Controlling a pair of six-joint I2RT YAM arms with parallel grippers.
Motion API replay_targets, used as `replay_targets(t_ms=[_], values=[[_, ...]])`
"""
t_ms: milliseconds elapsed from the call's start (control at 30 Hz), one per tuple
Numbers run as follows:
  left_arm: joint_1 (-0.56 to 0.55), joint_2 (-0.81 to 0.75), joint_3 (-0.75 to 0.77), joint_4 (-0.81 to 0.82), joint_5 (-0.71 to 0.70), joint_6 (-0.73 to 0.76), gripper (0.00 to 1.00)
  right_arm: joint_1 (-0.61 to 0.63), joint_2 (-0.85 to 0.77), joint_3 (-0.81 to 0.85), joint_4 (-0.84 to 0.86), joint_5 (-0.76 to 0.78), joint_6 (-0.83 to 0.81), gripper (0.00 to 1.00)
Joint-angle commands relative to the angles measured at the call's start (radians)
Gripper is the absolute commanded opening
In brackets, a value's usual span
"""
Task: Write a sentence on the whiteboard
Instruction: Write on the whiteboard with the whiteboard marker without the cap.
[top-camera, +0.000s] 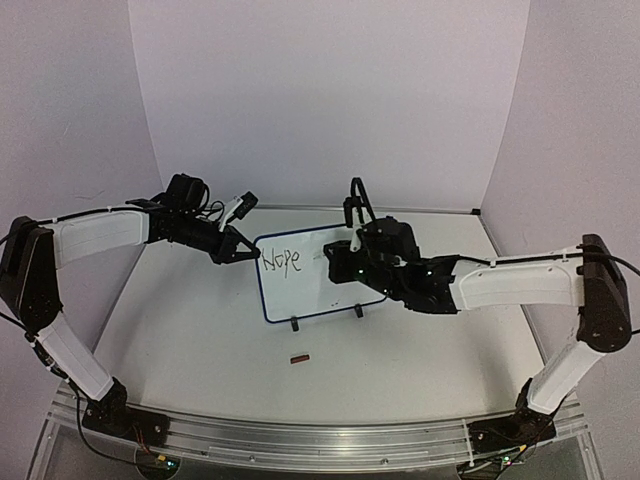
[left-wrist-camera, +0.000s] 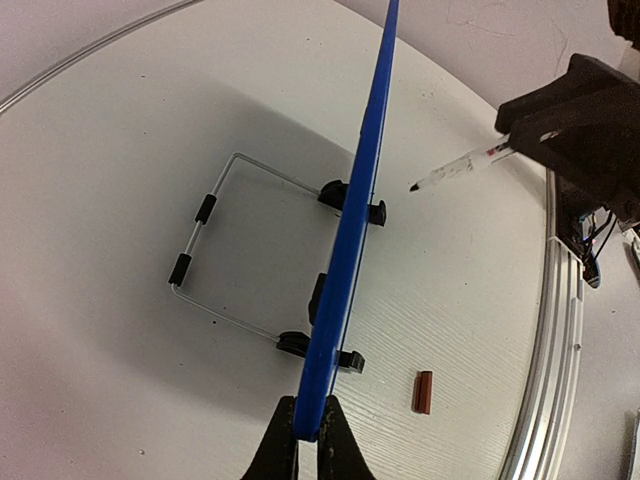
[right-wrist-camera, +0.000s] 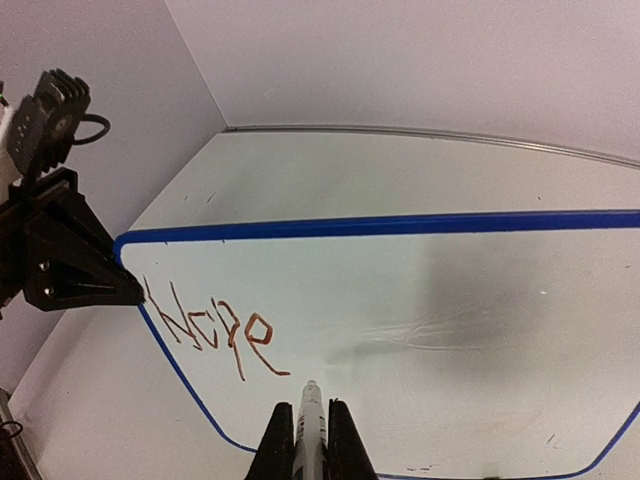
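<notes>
The whiteboard (top-camera: 325, 292) is seen upright near the middle of the desk (top-camera: 190, 330), carried by a wire stand (left-wrist-camera: 215, 240) behind it. One word (top-camera: 281, 262), "Hope", is written in uneven letters at the upper left of the white surface. The left edge of the blue frame is pinched by the left claw (top-camera: 243, 252), which is clenched on it just beside the word. A marker (right-wrist-camera: 308, 405) is grasped tightly by the right claw (right-wrist-camera: 310, 432). Its tip is pointed at the board, to the right of the word, with a small gap seen in the left wrist view. A small brown piece (top-camera: 298, 358) is lying on the desk in front of the board.
</notes>
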Motion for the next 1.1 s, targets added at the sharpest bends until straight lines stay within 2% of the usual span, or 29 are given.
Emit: replay_targets(t_ms=[0, 667, 1067], values=[[-0.003, 0.002, -0.008, 0.005, -0.075, 0.032, 0.0, -0.011, -0.09, -0.024, 0.018, 0.037, -0.022, 0.0], [-0.004, 0.001, -0.006, 0.002, -0.07, 0.03, 0.0, -0.054, 0.012, 0.034, 0.065, -0.085, -0.007, 0.0], [-0.004, 0.006, -0.005, 0.002, -0.071, 0.031, 0.0, -0.055, 0.03, 0.053, 0.087, -0.08, -0.008, 0.0]])
